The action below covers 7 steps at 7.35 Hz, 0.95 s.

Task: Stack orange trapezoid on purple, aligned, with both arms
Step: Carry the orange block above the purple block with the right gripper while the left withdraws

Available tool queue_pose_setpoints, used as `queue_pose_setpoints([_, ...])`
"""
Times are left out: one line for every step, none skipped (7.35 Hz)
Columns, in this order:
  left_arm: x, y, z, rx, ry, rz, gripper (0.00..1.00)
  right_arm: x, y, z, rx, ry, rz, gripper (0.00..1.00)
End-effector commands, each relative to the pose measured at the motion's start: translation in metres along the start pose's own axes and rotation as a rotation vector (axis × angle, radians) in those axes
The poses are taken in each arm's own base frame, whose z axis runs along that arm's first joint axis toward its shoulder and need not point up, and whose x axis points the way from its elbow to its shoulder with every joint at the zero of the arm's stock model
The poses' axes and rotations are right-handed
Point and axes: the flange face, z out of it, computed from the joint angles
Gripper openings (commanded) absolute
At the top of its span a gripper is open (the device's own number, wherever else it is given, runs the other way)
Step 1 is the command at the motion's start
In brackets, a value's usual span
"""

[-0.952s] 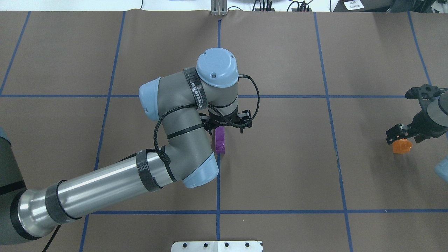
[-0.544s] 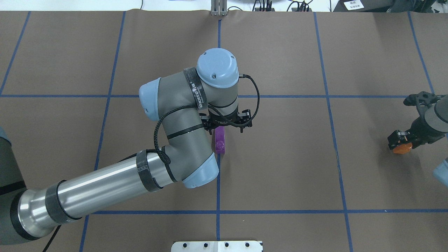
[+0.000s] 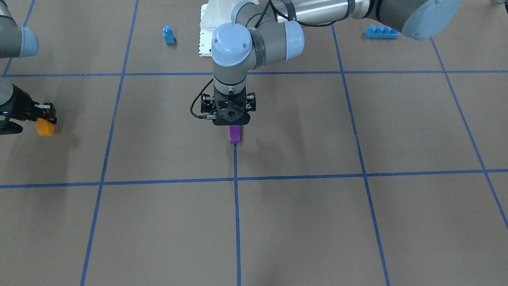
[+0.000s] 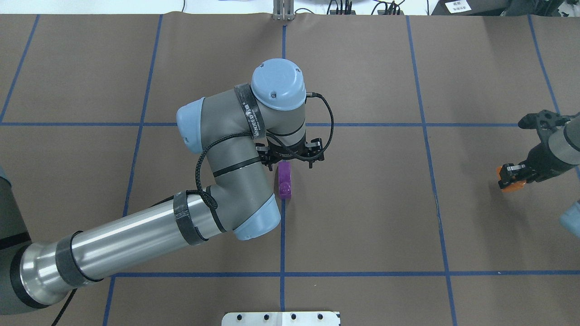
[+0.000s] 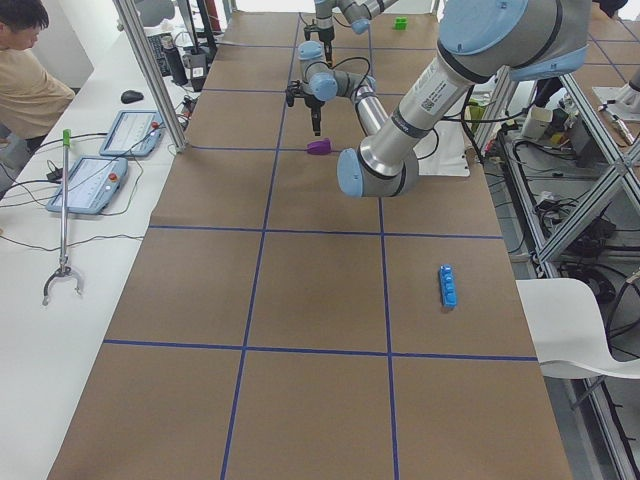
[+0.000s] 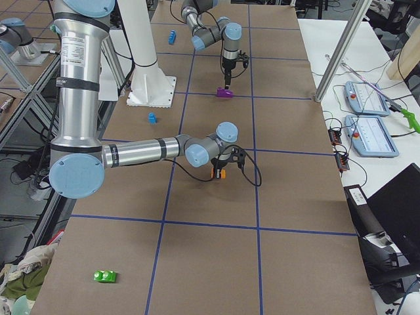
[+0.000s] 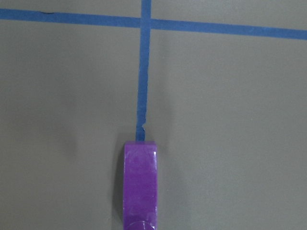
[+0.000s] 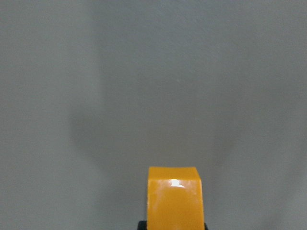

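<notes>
The purple block (image 4: 284,180) lies on the table's centre blue line, stud up, and also shows in the front view (image 3: 235,134) and the left wrist view (image 7: 140,184). My left gripper (image 4: 290,156) hangs just above its far end, open and holding nothing; its fingers do not show in the wrist view. The orange trapezoid (image 4: 505,182) sits between the fingers of my right gripper (image 4: 511,177), which is shut on it at the table's right side. It also shows in the front view (image 3: 45,128) and the right wrist view (image 8: 175,196).
A small blue single-stud block (image 3: 168,35) and a long blue brick (image 3: 381,31) lie near the robot's white base plate (image 3: 204,39). A green block (image 6: 105,276) lies at the right end. An operator (image 5: 25,80) sits at the side bench.
My left arm has hardly moved while the purple block stayed put. My right gripper has come over the orange trapezoid and shifted a little toward the centre with it.
</notes>
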Motion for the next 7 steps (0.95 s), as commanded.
queue_pose_setpoints([-0.077,0.003,0.004,0.015,-0.003,0.014,1.00,-0.115,-0.023,-0.051,0.061,-0.065,0.080,0.00])
queue_pose_setpoints([-0.136,0.016,-0.003,0.024,-0.004,0.085,1.00,-0.192,-0.023,-0.050,0.071,-0.108,0.129,0.00])
queue_pose_setpoints([-0.189,0.024,-0.006,0.025,-0.024,0.102,1.00,-0.268,-0.014,-0.045,0.089,-0.137,0.164,0.00])
queue_pose_setpoints([-0.224,0.029,-0.008,0.024,-0.044,0.122,1.00,-0.344,0.004,-0.038,0.079,-0.133,0.168,0.00])
queue_pose_setpoints([-0.274,0.038,-0.010,0.018,-0.074,0.176,1.00,-0.424,0.018,-0.039,0.089,-0.098,0.134,0.00])
queue_pose_setpoints([-0.307,0.034,-0.014,0.021,-0.101,0.199,1.00,-0.490,0.030,-0.034,0.092,-0.070,0.104,0.00])
queue_pose_setpoints([-0.313,0.033,-0.014,0.021,-0.106,0.193,1.00,-0.522,0.041,-0.015,0.094,-0.057,0.104,0.00])
